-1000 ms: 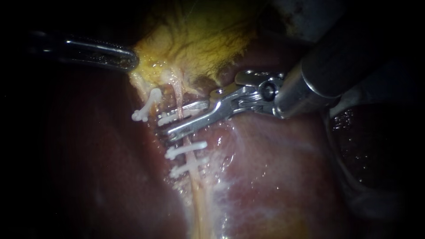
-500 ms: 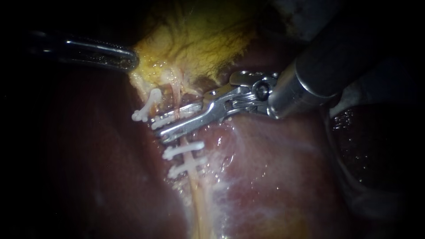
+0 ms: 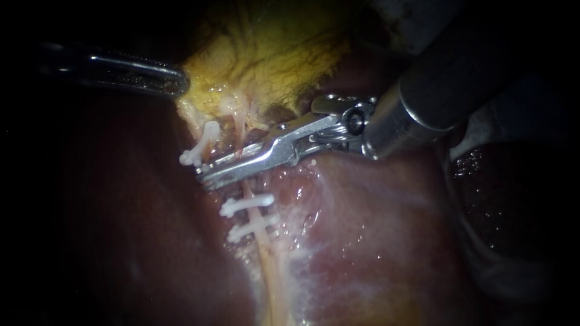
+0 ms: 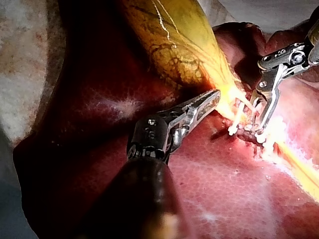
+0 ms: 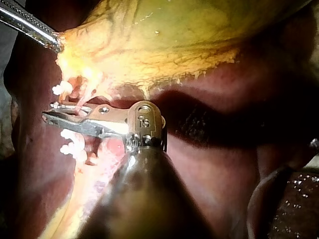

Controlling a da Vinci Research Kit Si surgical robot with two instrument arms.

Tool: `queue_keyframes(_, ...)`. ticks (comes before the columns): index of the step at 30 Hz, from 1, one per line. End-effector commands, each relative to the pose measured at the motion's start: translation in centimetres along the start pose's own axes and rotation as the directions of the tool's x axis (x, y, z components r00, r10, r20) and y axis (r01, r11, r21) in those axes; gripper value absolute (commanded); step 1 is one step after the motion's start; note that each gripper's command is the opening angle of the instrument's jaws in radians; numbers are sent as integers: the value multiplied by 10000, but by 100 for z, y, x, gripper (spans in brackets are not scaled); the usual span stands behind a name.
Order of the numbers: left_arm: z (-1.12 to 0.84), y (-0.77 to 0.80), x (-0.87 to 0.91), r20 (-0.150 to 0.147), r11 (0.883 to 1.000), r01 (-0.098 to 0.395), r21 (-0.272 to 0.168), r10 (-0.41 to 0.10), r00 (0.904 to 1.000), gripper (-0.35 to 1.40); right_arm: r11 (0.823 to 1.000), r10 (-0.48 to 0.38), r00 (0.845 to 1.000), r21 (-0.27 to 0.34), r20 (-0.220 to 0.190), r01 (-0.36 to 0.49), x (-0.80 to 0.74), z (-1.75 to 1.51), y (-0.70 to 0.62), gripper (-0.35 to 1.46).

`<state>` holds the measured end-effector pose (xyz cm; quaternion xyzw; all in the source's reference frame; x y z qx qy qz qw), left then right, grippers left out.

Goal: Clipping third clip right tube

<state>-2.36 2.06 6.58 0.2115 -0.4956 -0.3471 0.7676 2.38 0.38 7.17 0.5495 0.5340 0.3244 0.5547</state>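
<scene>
Right instrument (image 3: 205,177) reaches in from two o'clock, and its jaws are squeezed down across the right tube (image 3: 264,253). Only a sliver shows between them and the tube is caught from both sides. The clip they should carry is hidden by the metal, so I can't tell whether it has latched. The bite sits at nine o'clock of centre, just at twelve o'clock of the two clips (image 3: 248,204) already on that tube, and at six o'clock of the gallbladder (image 3: 272,60). One more clip (image 3: 202,142) rides the neighbouring tube at twelve o'clock of the jaw tips, just beside them. Left instrument (image 3: 180,81), in from nine o'clock, has its jaws closed on the gallbladder's yellow edge, holding it off the liver (image 3: 374,241). My read is that this tube is thin, soft, wet and slippery, and easy to tear. It wants taking square across on the bare stretch, with no pull and no twist
</scene>
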Motion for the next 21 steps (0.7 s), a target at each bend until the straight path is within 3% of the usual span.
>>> queue_keyframes(1, 0, 0, 0, 0, 10000, 0, -5, 0, 10000, -35, 10000, -2, 10000, 0, 3, 2, 0, 0, 0, -32)
queue_keyframes(9, 0, 0, 0, 0, 10000, 1, -7, -1, 10000, -35, 9989, 460, 9989, -44, 83, -460, -1, -2, 1, -35)
queue_keyframes(21, 0, 0, -1, 1, 10000, 2, -9, -2, 10000, -35, 9990, 455, 9989, -40, 89, -455, -2, -1, 1, -35)
